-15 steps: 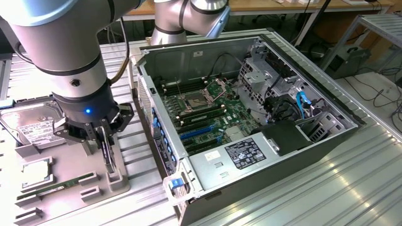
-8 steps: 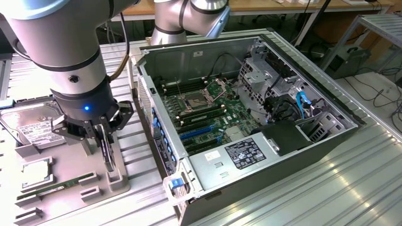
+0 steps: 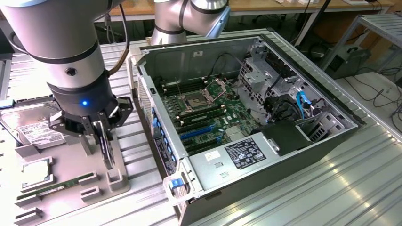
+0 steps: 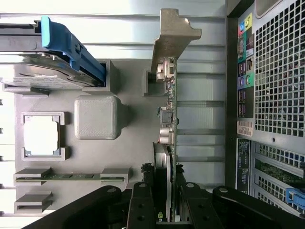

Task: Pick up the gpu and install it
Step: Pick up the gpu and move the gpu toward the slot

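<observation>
I see the claw [image 3: 99, 136] pinching the gpu [image 3: 108, 153] from above, one finger on each flat side. The card stands on its thin edge over the grey tray [image 3: 129, 188], just beside the open computer case [image 3: 182, 61]. I can't tell whether its lower edge has left the tray's slots. Its long axis runs level along the tray. In the wrist view, the silver bracket [image 4: 174, 38] sits at the end farthest from the claw [image 4: 163, 186]. The gpu's [image 4: 170, 114] green board face is turned toward the case [image 4: 276, 71] (the back panel side). The bulkier face looks at the hard drive [image 3: 31, 127] and memory stick [image 3: 63, 183].
</observation>
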### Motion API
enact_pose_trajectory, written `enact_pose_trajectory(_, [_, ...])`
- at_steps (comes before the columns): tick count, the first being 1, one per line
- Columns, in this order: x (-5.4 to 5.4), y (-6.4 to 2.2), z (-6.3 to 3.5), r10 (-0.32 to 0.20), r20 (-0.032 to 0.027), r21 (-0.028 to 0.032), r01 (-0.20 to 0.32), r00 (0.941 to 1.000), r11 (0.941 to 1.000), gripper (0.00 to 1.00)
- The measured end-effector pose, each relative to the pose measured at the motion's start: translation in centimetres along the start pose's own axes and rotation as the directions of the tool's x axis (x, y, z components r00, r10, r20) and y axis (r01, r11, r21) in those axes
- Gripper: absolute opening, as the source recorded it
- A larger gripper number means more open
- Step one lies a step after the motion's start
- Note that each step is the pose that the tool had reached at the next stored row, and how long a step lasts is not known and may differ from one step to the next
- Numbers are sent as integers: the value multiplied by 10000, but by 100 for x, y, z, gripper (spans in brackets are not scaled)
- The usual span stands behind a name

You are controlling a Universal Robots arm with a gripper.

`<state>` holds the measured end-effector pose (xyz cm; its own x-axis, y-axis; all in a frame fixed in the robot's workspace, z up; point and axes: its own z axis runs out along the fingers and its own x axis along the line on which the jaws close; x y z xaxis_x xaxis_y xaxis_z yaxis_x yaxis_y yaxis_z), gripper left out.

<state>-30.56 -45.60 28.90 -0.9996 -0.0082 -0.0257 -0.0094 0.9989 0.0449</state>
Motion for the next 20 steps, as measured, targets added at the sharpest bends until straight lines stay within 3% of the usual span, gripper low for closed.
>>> enact_pose_trajectory(20, [-3, 6, -128, 0, 0, -2, 0, 10000, 10000, 27])
